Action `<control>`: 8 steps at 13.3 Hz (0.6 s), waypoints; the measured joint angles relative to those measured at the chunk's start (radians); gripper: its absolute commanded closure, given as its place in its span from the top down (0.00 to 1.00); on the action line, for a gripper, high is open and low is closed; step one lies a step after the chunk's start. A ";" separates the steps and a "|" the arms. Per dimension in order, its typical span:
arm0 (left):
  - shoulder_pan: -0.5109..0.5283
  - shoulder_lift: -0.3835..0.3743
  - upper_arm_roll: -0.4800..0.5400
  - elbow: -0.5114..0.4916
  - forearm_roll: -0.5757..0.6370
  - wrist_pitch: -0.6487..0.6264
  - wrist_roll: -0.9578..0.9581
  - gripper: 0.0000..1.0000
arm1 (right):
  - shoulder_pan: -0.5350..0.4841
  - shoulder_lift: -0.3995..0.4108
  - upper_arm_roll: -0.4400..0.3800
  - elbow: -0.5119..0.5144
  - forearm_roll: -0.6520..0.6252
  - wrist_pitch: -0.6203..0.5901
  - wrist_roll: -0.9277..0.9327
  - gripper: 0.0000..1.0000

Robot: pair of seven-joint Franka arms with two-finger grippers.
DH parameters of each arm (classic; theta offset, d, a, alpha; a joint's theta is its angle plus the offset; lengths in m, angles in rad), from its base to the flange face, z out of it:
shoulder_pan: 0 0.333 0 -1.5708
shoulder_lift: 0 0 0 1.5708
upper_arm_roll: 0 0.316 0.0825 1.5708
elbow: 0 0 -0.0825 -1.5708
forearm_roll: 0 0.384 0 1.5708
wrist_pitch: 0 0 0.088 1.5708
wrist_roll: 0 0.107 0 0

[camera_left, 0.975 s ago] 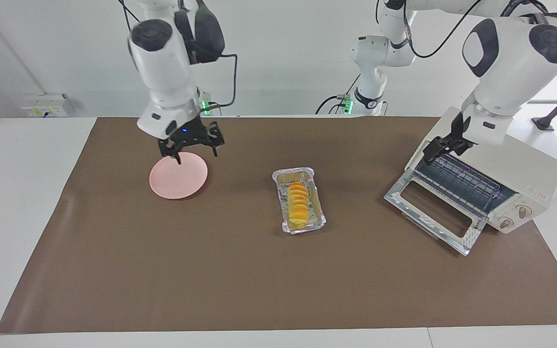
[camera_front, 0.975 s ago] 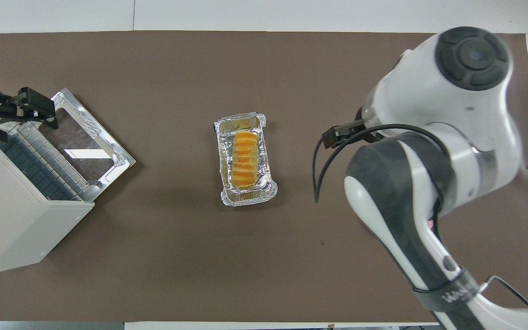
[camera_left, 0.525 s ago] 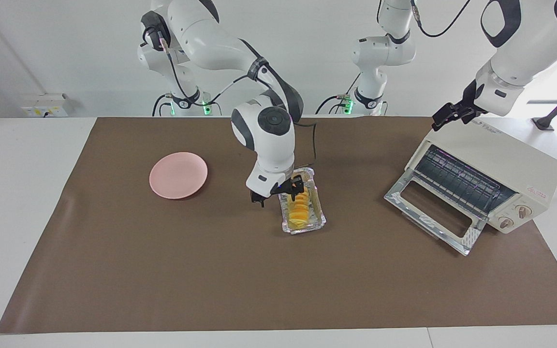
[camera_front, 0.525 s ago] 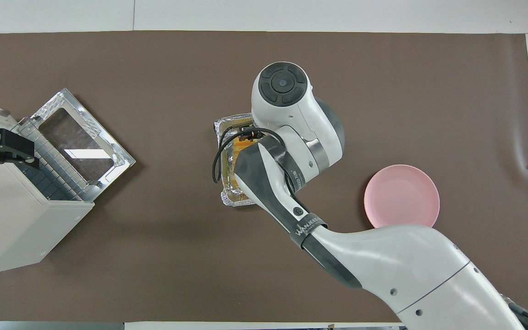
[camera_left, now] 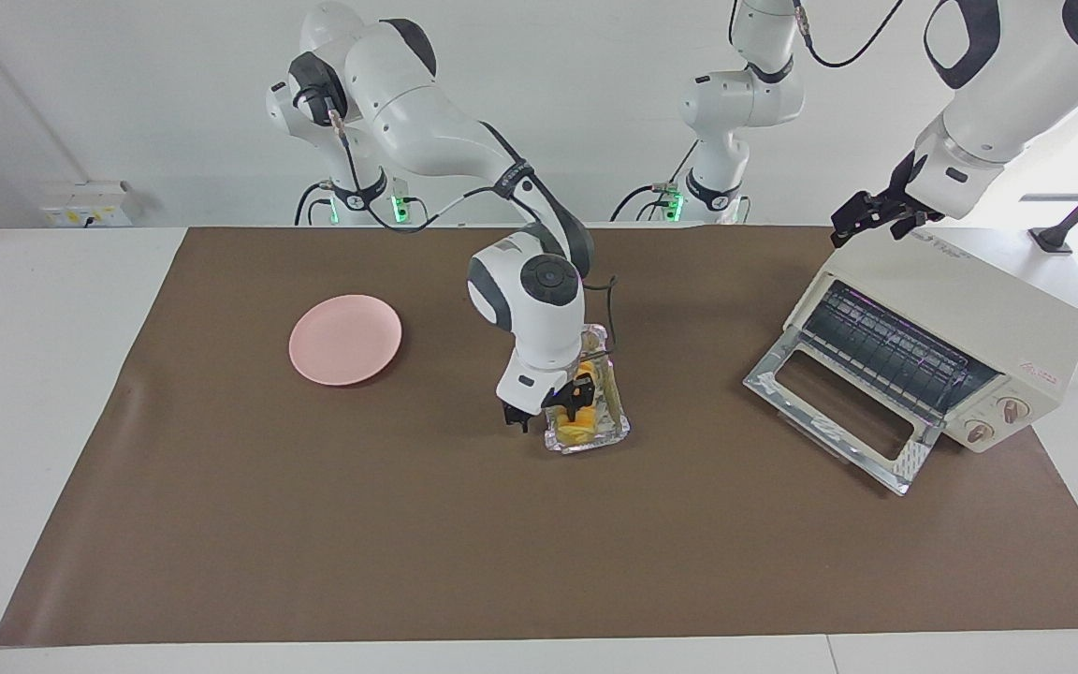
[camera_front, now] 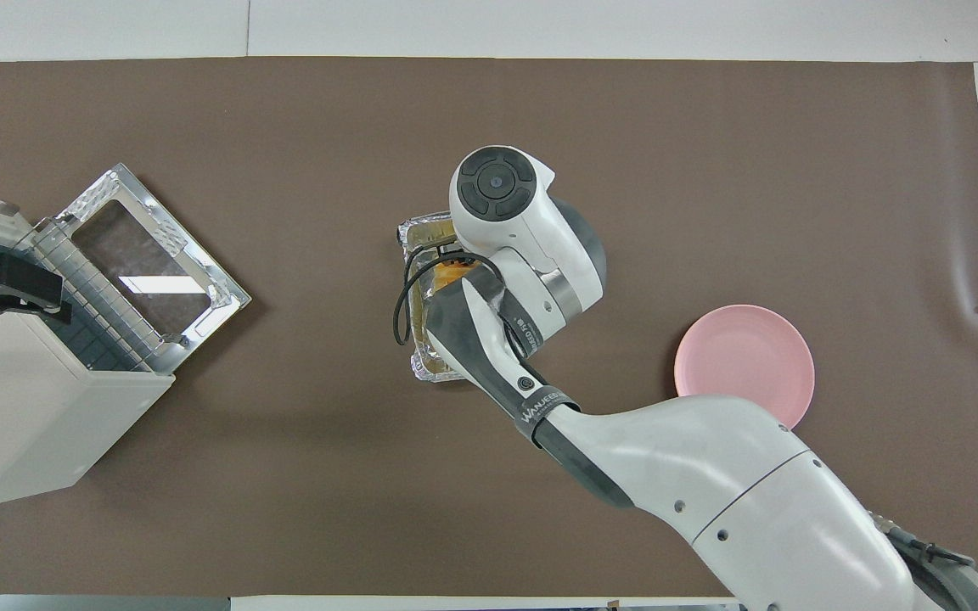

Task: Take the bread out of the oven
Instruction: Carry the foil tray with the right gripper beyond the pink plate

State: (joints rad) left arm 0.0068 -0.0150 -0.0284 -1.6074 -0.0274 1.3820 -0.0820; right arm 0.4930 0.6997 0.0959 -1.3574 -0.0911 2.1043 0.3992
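The foil tray (camera_left: 616, 426) sits near the middle of the brown mat (camera_left: 408, 524) that covers the desk (camera_left: 34, 374), and the bread (camera_left: 576, 432) lies inside it; only its golden end farther from the robots shows in the facing view, the rest is hidden by the right arm's wrist. The oven (camera_left: 960, 328) stands at the left arm's end of the desk with its glass door (camera_left: 838, 412) folded down flat onto the mat and its wire rack (camera_left: 885, 351) bare. The pink plate (camera_left: 345, 339) lies empty toward the right arm's end.

The right end effector (camera_left: 550, 412) is down at the tray, one dark finger just outside the tray wall on the plate's side and the other over the bread (whether the fingers already press the loaf I cannot tell). In the overhead view the arm covers most of the tray (camera_front: 421, 242). The left end effector (camera_left: 866, 220) hangs over the oven's top with its fingers spread and nothing between them.

Half a second ago the right end effector stood over the tray's end farther from the robots; it has since come lower and along the loaf. Earlier it hung over the plate, while the left one was at the oven's mouth.
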 measured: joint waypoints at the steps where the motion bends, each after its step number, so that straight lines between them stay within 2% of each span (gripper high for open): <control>1: 0.000 -0.001 -0.005 0.003 0.000 0.000 0.006 1.00 | 0.006 0.000 0.000 0.003 0.000 0.000 0.000 0.00; 6: 0.000 -0.004 -0.041 0.005 0.000 0.001 0.002 1.00 | 0.006 0.000 -0.006 0.010 0.001 -0.007 0.000 0.00; 8: 0.001 -0.008 -0.040 0.005 0.000 0.002 0.001 1.00 | -0.012 0.000 -0.010 0.022 0.009 -0.046 0.000 0.00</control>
State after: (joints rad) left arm 0.0081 -0.0227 -0.0689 -1.6021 -0.0274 1.3843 -0.0808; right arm 0.4815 0.6998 0.0855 -1.3352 -0.0825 2.0587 0.3996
